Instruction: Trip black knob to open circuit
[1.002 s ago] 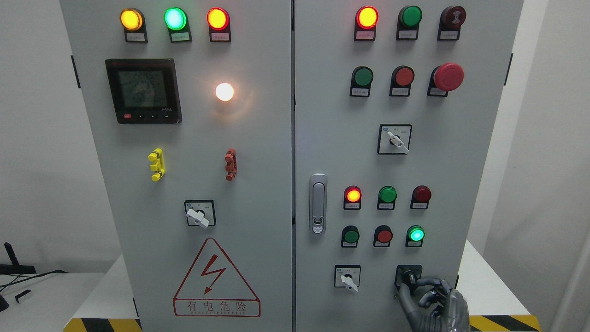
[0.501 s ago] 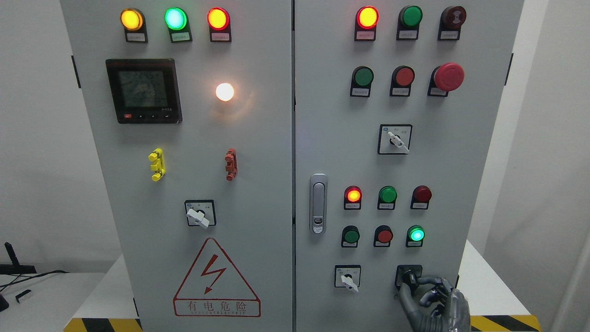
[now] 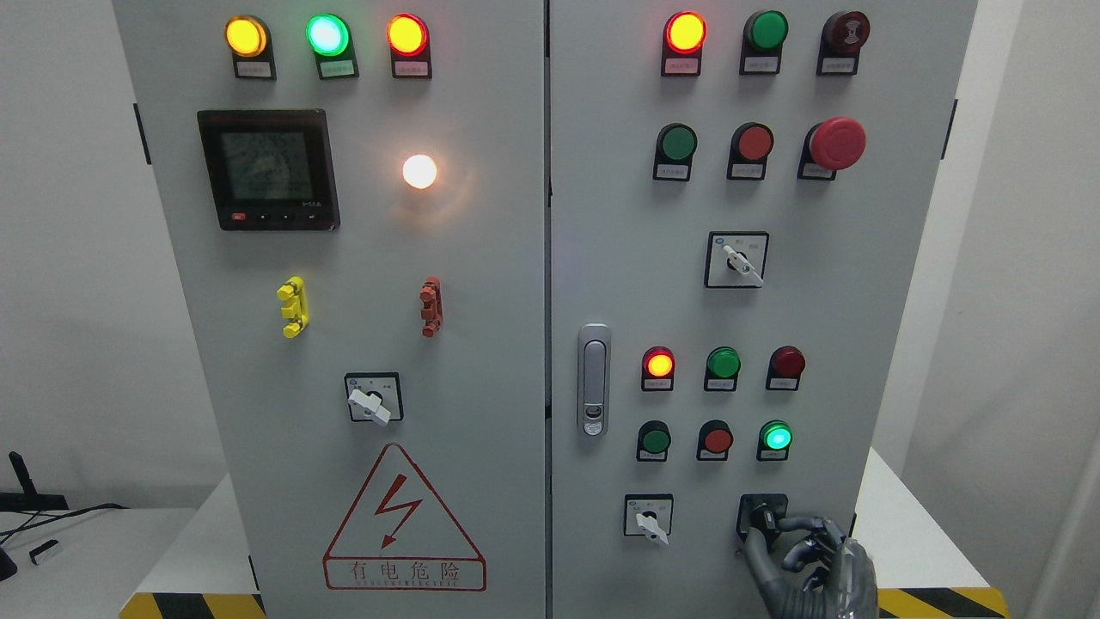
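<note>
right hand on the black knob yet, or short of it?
Touching. Head view: the right hand's fingers curl around the black knob at the cabinet's lower right, no gap visible.

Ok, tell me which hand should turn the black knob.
Right. The right hand is already at the black knob at the cabinet's lower right, fingers curled around it. The left hand is not in view.

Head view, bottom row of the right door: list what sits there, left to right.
White-handled selector switch → black knob → right hand, its fingers curled at the knob from the lower right.
</note>
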Controlling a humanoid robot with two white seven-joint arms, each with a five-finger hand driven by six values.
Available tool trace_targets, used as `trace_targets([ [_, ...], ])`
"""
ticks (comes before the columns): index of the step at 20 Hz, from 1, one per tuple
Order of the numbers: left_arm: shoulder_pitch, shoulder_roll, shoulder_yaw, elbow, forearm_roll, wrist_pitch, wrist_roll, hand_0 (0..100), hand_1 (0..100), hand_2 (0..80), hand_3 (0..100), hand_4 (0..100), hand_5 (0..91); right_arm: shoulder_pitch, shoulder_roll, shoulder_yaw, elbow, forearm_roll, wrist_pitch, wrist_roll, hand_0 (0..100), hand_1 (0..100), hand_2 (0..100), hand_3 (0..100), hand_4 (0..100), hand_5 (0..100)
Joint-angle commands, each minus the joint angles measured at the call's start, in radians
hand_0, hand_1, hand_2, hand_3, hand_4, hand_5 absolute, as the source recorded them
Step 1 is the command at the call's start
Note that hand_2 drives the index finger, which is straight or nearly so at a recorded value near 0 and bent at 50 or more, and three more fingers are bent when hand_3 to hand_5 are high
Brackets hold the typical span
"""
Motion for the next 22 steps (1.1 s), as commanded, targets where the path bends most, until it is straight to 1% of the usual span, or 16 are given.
trace_targets([
  [1, 0.0, -0.001, 0.0, 0.0, -0.031, 0.0, -0.001, 12, 39, 0.0, 0, 0, 0.0, 0.002, -0.003, 0.003, -0.013, 0.0, -0.003, 0.0, 26, 80, 52, 85, 83, 90],
  [6, 0.0, -0.001, 0.0, 0.0, -0.031, 0.0, -0.001, 12, 39, 0.0, 0, 0, 0.0, 0.013, -0.005, -0.008, -0.013, 0.0, -0.015, 0.0, 26, 80, 52, 85, 83, 90],
  [12, 0.0, 0.001, 0.0, 0.0, -0.031, 0.0, -0.001, 12, 39, 0.0, 0, 0, 0.0, 0.024, -0.006, -0.008, -0.013, 0.0, -0.028, 0.0, 27, 81, 52, 85, 83, 90],
  [15, 0.0, -0.001, 0.0, 0.0, -0.031, 0.0, -0.001, 12, 39, 0.0, 0, 0, 0.0, 0.028, -0.006, -0.015, -0.013, -0.002, -0.029, 0.0, 21, 81, 53, 86, 84, 90],
  [16, 0.0, 0.001, 0.0, 0.0, -0.031, 0.0, -0.001, 12, 39, 0.0, 0, 0, 0.0, 0.028, -0.006, -0.022, -0.013, -0.002, -0.029, 0.002, 17, 81, 53, 87, 84, 90],
  [19, 0.0, 0.001, 0.0, 0.001, -0.031, 0.0, -0.001, 12, 39, 0.0, 0, 0, 0.0, 0.03, -0.006, -0.037, -0.013, -0.002, -0.029, 0.002, 10, 82, 54, 87, 84, 90],
  [20, 0.0, -0.001, 0.0, 0.0, -0.031, 0.0, -0.001, 12, 39, 0.0, 0, 0, 0.0, 0.032, -0.006, -0.042, -0.013, -0.002, -0.031, 0.002, 6, 82, 54, 87, 84, 90],
  [22, 0.0, 0.001, 0.0, 0.001, -0.031, 0.0, -0.001, 12, 39, 0.0, 0, 0, 0.0, 0.035, -0.008, -0.045, -0.013, -0.002, -0.031, 0.002, 1, 82, 54, 87, 84, 90],
])
